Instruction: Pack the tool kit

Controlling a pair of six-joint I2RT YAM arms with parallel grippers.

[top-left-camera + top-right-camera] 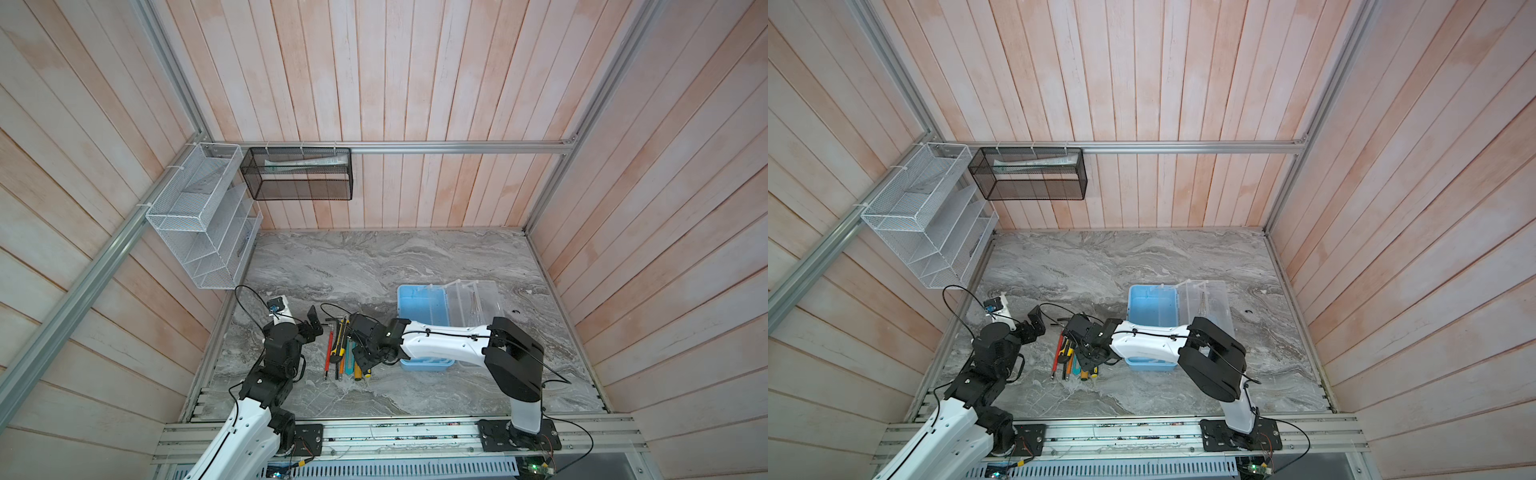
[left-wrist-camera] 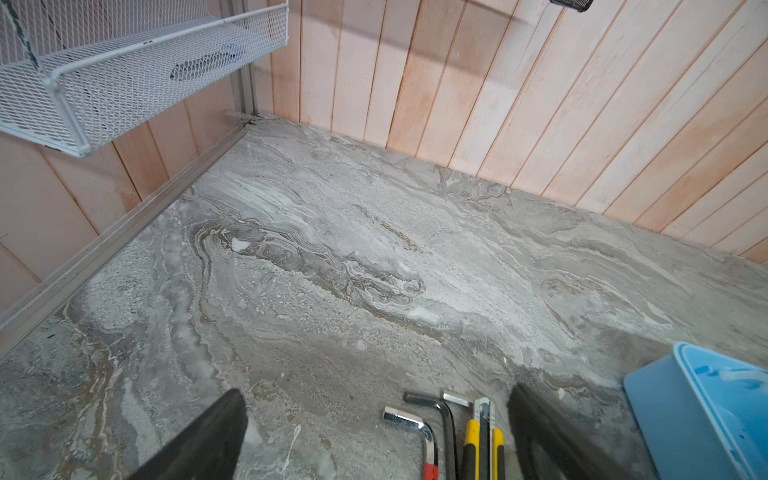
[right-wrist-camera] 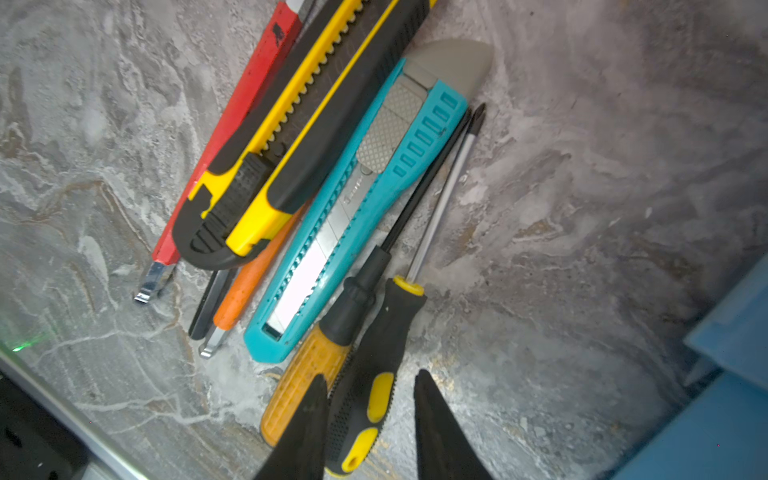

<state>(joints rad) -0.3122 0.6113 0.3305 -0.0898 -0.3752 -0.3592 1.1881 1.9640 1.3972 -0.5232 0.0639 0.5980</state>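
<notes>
Now your right gripper (image 3: 370,374) stands over the near end of the tool row, jaws partly spread and straddling the handle of the black-and-yellow screwdriver (image 3: 386,332). One finger (image 3: 307,424) overlaps the seam where that handle meets the orange-handled screwdriver (image 3: 303,374). The opposite finger shows a sliver of marble tabletop (image 1: 374,266) between itself and the handle, so nothing is pinched yet. The shaft runs away from the jaws, alongside the teal utility knife (image 3: 353,208), the yellow-and-black utility knife (image 3: 299,124) and a red-sleeved hex key (image 3: 237,137), all lying flat and close-packed.

Handling, as a judgement: the screwdriver should be light and rigid. Its dimpled, rubbery handle offers friction, while the slim steel shaft would likely slip and pivot. Take hold across the thick middle of the handle, where the jaws stand. Expect the orange handle just beside it to be nudged as the jaws close.

In both top views the row lies left of centre on the near half of the table. The light blue box (image 1: 419,307) sits just to its right, its clear lid (image 1: 473,303) swung open on the right side; your right arm crosses above the box's near end. Your left gripper (image 2: 376,390) hovers by the row's far end, jaws spread wide, holding nothing.
</notes>
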